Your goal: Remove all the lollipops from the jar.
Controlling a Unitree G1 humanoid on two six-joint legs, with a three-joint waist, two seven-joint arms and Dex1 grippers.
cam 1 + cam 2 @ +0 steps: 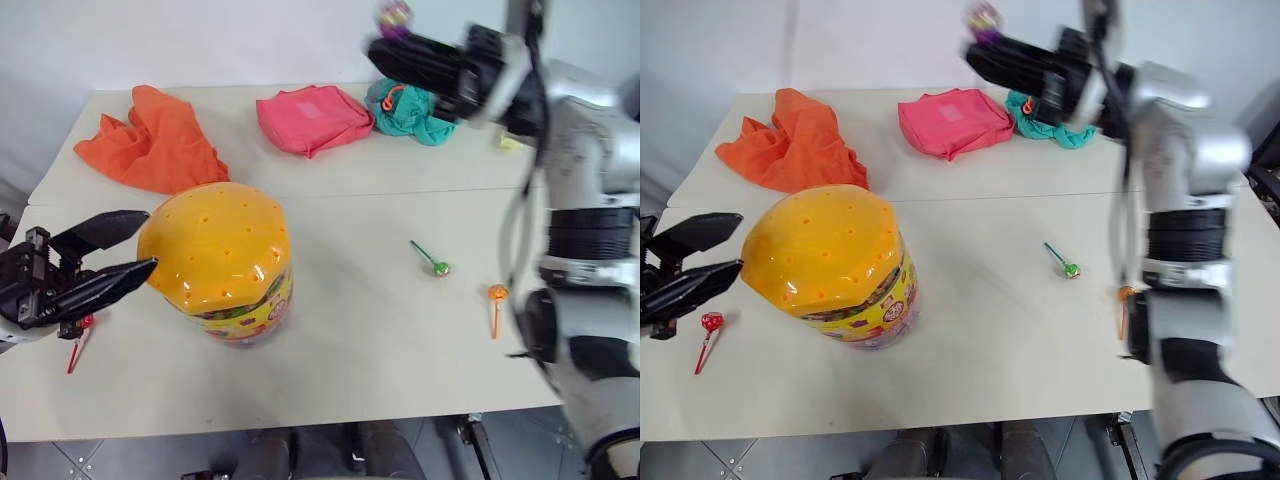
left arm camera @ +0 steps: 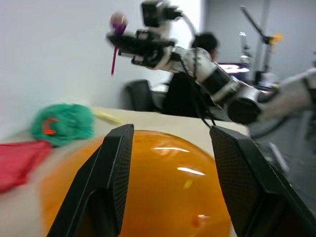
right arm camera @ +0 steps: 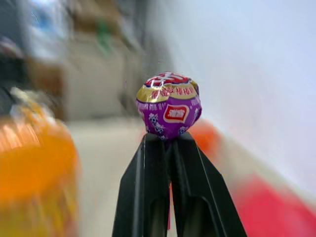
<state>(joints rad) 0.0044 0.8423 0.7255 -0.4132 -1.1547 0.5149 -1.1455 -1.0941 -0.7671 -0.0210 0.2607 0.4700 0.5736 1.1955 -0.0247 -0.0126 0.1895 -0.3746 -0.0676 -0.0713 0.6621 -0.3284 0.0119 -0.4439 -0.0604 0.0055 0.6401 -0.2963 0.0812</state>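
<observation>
Your right pincer (image 3: 168,143) was clamped on the purple lollipop (image 3: 169,105), high above the table (image 1: 380,330); your left pincer (image 1: 125,250) stood parted beside the jar (image 1: 218,262), likely to steady it.

orange-lidded jar (image 1: 222,262), purple lollipop (image 3: 169,105)
</observation>
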